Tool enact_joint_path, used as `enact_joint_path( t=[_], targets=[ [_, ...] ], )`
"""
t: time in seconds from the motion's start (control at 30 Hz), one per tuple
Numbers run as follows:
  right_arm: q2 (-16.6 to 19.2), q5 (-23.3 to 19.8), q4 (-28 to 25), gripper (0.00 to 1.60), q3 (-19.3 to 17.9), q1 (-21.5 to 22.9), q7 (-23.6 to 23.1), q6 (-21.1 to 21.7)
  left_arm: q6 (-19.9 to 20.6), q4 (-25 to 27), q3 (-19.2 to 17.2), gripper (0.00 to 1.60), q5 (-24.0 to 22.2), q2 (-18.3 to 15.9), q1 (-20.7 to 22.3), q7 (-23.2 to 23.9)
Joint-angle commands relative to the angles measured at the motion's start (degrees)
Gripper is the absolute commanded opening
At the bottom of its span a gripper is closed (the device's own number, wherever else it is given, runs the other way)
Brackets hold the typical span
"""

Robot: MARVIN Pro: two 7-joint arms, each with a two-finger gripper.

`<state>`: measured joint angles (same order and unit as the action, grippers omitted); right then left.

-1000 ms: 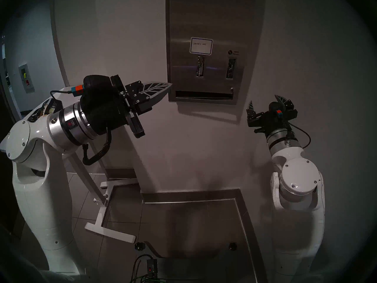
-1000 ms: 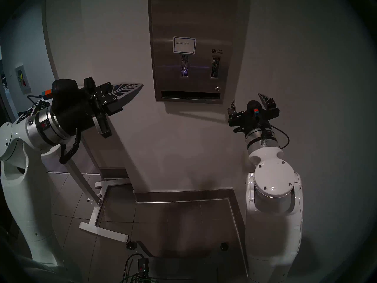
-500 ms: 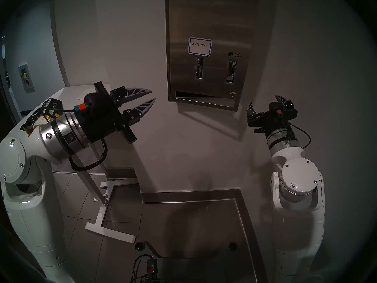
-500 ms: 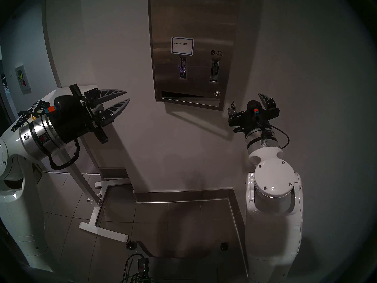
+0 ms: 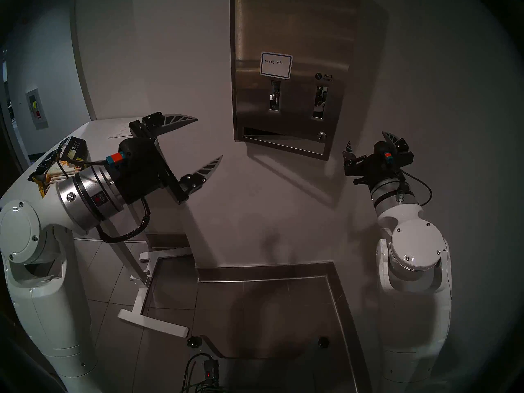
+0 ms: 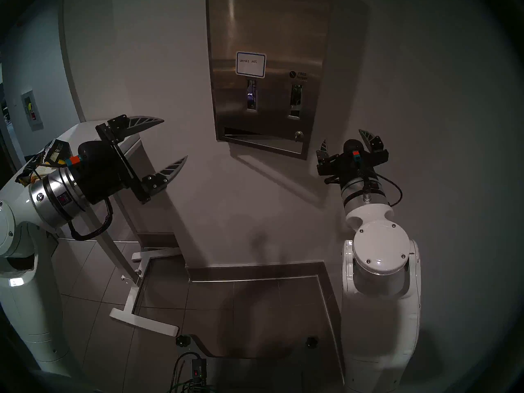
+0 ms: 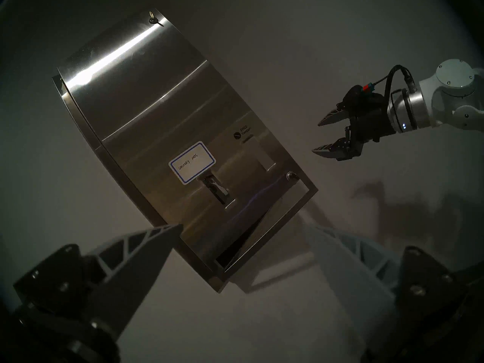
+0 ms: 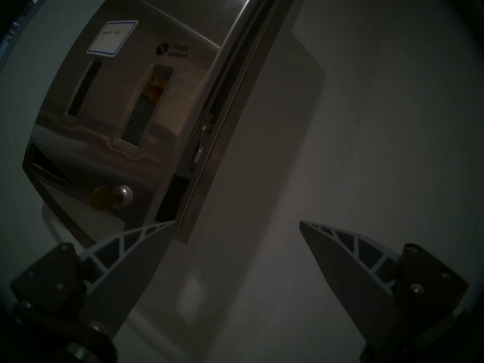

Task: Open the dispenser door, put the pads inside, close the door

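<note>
The steel dispenser (image 5: 295, 21) hangs on the wall ahead. Its door (image 5: 295, 106), with a blue-bordered label (image 5: 276, 65), stands slightly ajar: its right edge is swung out from the cabinet, and a dark gap (image 8: 225, 92) shows there. A key sits in the lock (image 5: 321, 135). My left gripper (image 5: 209, 137) hangs open and empty, left of and below the dispenser, facing it. My right gripper (image 5: 366, 136) is open and empty just right of the door's lower corner, its fingertips (image 8: 157, 231) close to the door edge. The pads are in the torn bag on the white table.
A white table (image 5: 99, 126) stands at the left under my left arm, with a torn black-and-yellow bag (image 5: 56, 168) and a flat white sheet (image 5: 119, 131) on it. Its foot (image 5: 153, 324) reaches across the tiled floor. A steel baseboard (image 5: 263, 269) runs along the wall.
My left gripper was shut at the dispenser's lower left corner; it has drawn back left and downward and opened wide. The door has swung out on its right side. The right arm is unmoved.
</note>
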<state>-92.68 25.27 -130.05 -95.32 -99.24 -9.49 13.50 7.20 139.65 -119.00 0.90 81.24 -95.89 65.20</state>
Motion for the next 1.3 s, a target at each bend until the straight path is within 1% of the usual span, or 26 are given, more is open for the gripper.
enact_joint_path(
  t=[0.0,0.2,0.33,0.47,0.67,0.83,1.07,1.2,1.27],
  targets=[
    [0.14,0.01,-0.93,1.60,-0.11,0.29,-0.03,-0.09,-0.73,0.35,0.63,1.60,1.79,1.23,0.04,-2.14],
    [0.24,0.00,-1.47,1.60,-0.08,-0.08,-0.27,0.07,-3.13,0.33,2.16,1.60,6.08,2.32,-1.42,-4.66],
    [0.35,-0.03,-1.80,1.60,-0.08,-0.14,-0.47,0.17,-4.94,-1.24,3.78,1.60,9.92,2.27,-1.30,-6.62],
    [0.51,-0.20,-2.21,1.60,-0.19,-0.05,-0.73,0.27,-6.29,-3.75,5.38,1.60,12.99,1.85,0.24,-8.31],
    [0.47,-0.47,-2.60,1.60,-0.48,0.04,-1.12,0.35,-7.91,-8.05,8.02,1.60,17.66,0.36,3.88,-10.17],
    [0.20,-0.98,-2.92,1.60,-0.95,0.00,-1.44,0.24,-8.87,-10.49,9.59,1.60,19.56,-0.36,6.79,-11.27],
    [-0.07,-2.54,-3.38,1.60,-1.49,-0.18,-1.80,-0.12,-10.65,-12.56,11.55,1.60,20.95,-1.73,8.95,-11.28],
    [-0.13,-2.96,-3.43,1.60,-1.53,-0.11,-1.89,-0.11,-10.99,-13.73,12.60,1.60,21.71,-2.00,10.30,-11.62],
    [-0.18,-3.22,-3.38,1.60,-1.51,0.00,-1.87,-0.08,-11.94,-14.52,13.27,1.60,22.57,-2.59,11.44,-11.97]
  ],
)
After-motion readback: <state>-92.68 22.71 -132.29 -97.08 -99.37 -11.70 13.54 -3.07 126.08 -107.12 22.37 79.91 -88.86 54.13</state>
